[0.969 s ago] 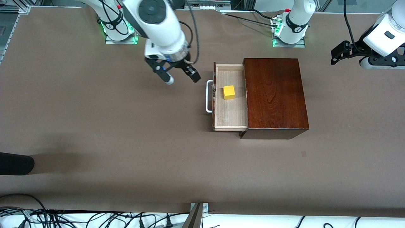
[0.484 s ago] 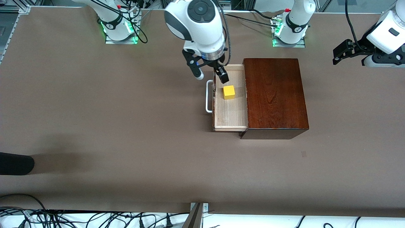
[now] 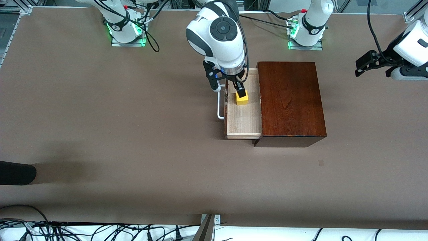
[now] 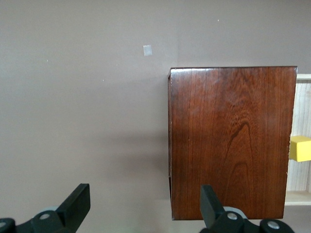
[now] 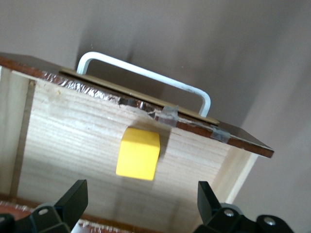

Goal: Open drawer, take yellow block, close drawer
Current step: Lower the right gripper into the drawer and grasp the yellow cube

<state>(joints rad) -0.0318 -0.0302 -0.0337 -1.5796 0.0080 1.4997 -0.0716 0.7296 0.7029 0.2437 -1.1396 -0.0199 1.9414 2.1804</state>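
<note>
- No brand name, label or writing can be read on the arms, the box or the table.
- The table [image 3: 100, 134] is covered with a plain matt brown sheet; a small pale mark [image 4: 147, 50] lies on it near the box.
- Cables [image 3: 67, 231] trail along the table edge nearest the front camera, and green lights glow at both arm bases.
- The wooden box [image 3: 291, 100] is dark red-brown and glossy; its drawer [image 3: 242, 120] is pulled out toward the right arm's end of the table, showing a pale wood floor and a white loop handle [image 3: 219, 107].
- The yellow block [image 3: 241, 98] sits on the drawer floor, close to the drawer front.
- The right gripper [image 3: 230, 87] hangs over the drawer above the block, fingers spread wide, nothing held.
- The left gripper [image 3: 364, 63] waits over the table at the left arm's end, fingers wide apart, empty.
</note>
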